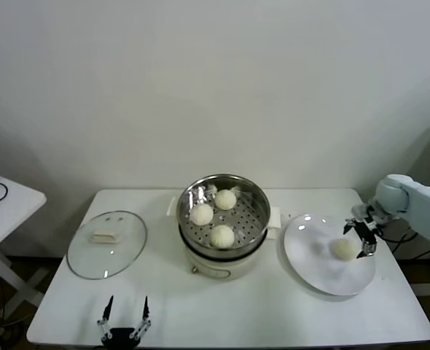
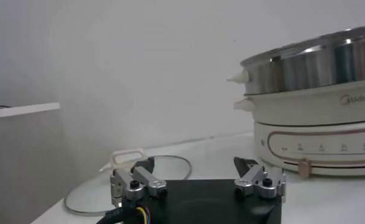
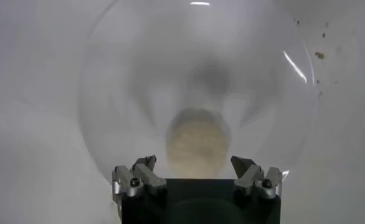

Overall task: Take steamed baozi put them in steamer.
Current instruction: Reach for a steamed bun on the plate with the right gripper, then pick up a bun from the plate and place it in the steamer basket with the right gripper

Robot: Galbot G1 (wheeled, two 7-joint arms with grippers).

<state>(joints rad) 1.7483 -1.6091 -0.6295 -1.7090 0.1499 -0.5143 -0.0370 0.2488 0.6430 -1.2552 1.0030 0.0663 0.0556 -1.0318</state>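
Three baozi (image 1: 222,235) lie in the steel steamer (image 1: 256,213) on its cream pot at the table's middle. A fourth baozi (image 1: 344,249) lies on the white plate (image 1: 310,251) at the right. My right gripper (image 1: 363,237) is open and hovers just to the right of and above that bun, apart from it. In the right wrist view the bun (image 3: 197,146) sits on the plate (image 3: 121,91), just beyond the open right gripper (image 3: 194,163). My left gripper (image 1: 126,312) is open and parked at the table's front edge; the left wrist view shows it (image 2: 194,164) empty, with the steamer (image 2: 316,64) off to one side.
A round glass lid (image 1: 107,243) with a cream handle lies flat at the table's left; it also shows in the left wrist view (image 2: 170,167). A second white table (image 1: 4,204) stands at the far left. The white wall is close behind.
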